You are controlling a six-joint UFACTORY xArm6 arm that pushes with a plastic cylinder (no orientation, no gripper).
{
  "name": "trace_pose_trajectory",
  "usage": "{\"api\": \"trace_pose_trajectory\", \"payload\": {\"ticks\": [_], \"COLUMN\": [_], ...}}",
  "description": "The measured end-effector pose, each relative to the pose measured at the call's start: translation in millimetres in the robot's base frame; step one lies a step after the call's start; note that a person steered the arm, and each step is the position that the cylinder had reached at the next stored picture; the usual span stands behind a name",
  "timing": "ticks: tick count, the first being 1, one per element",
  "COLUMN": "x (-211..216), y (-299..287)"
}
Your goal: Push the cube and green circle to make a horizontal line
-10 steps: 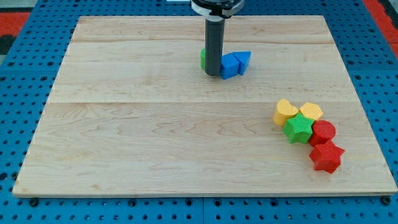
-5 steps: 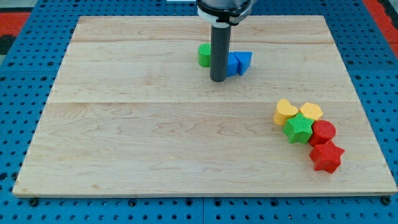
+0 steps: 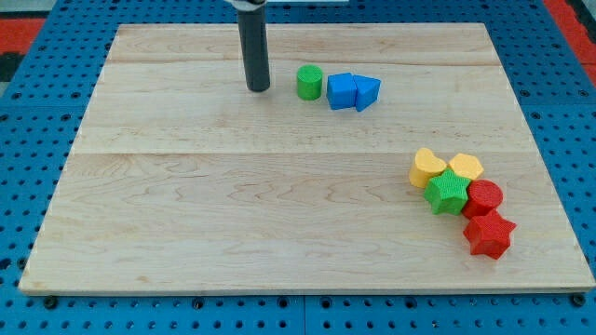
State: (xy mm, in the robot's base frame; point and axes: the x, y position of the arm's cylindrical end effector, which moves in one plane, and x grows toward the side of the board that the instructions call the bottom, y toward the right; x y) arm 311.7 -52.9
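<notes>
We find my tip (image 3: 258, 89) resting on the wooden board (image 3: 186, 233), clear of and to the view's left of the green circle (image 3: 309, 82); the rod bears no fingers and holds nothing. The blue cube (image 3: 342, 91) sits just beside the circle on its right, a narrow gap apparently between them, and touches a blue triangular block (image 3: 367, 92). The three form a near-level row.

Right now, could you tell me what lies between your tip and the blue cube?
In the camera view, only the green circle block stands between my tip and the blue cube, nearer the cube.
</notes>
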Motion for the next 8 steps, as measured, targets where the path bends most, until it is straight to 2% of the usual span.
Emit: {"api": "trace_pose_trajectory", "payload": {"ticks": [2,4,8], "x": [-27.2,-3.3,-1.7], "y": [39.7,88.1,166.4]}}
